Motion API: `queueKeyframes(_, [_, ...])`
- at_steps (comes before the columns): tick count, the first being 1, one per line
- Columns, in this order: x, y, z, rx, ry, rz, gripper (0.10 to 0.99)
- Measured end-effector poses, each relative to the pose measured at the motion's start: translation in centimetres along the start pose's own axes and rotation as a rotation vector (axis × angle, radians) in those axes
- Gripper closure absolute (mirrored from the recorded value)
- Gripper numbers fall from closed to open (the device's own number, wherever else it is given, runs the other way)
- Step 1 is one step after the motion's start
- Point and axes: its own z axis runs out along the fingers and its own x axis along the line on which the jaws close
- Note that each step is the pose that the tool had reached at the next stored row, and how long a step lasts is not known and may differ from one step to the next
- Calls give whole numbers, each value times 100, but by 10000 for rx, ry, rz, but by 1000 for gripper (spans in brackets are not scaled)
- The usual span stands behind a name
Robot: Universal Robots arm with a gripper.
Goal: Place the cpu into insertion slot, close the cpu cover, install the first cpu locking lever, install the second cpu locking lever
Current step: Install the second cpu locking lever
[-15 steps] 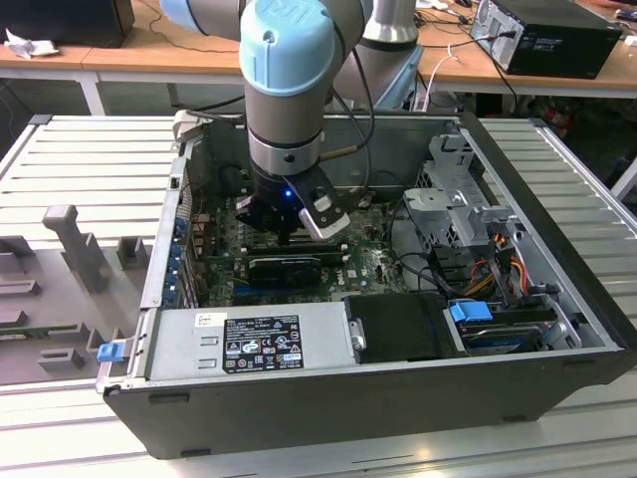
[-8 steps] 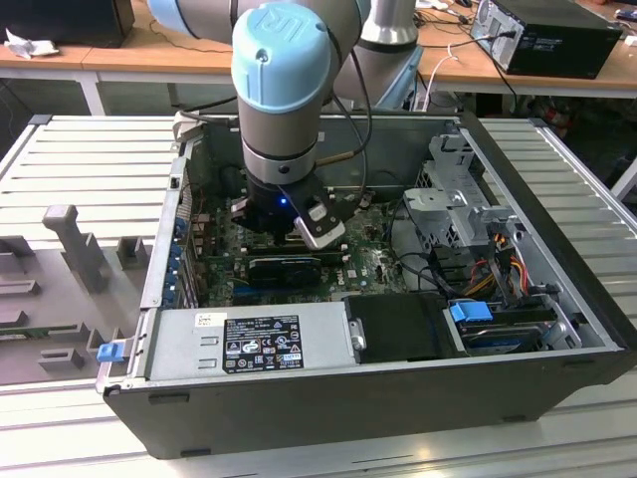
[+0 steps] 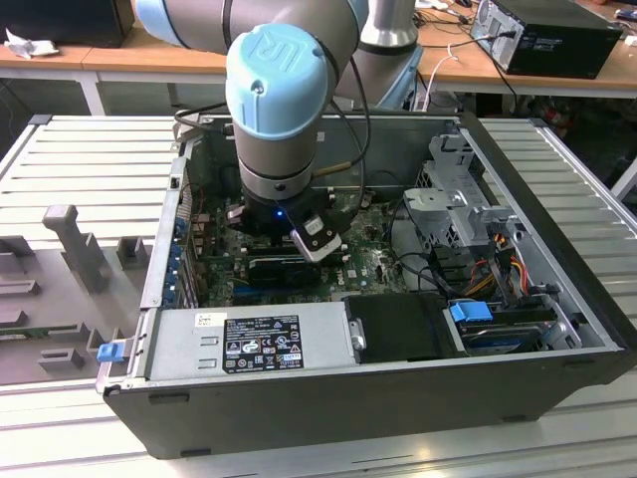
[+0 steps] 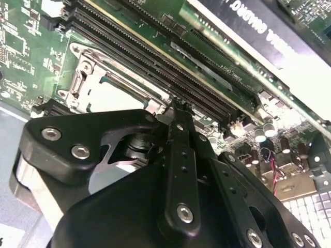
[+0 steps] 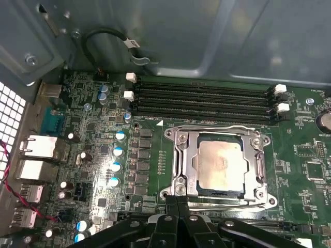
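Now | claw pinched together at cpu cover edge | cpu seated

Grey, tube-shaped metal arm with a pale-blue round joint cap, reaching steeply down in the exterior view. Black wrist block below the grey collar, tilted toward the exterior view's right. Black, bolted, two-fingered end effector, fingers pressed together at the tips in the first wrist view, holding nothing. Same black linkages and slim fingers closed in the second wrist view.
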Motion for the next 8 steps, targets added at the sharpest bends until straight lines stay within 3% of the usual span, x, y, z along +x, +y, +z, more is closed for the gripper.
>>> queueKeyframes(8, [26, -18, 84, -241, -13, 3, 980])
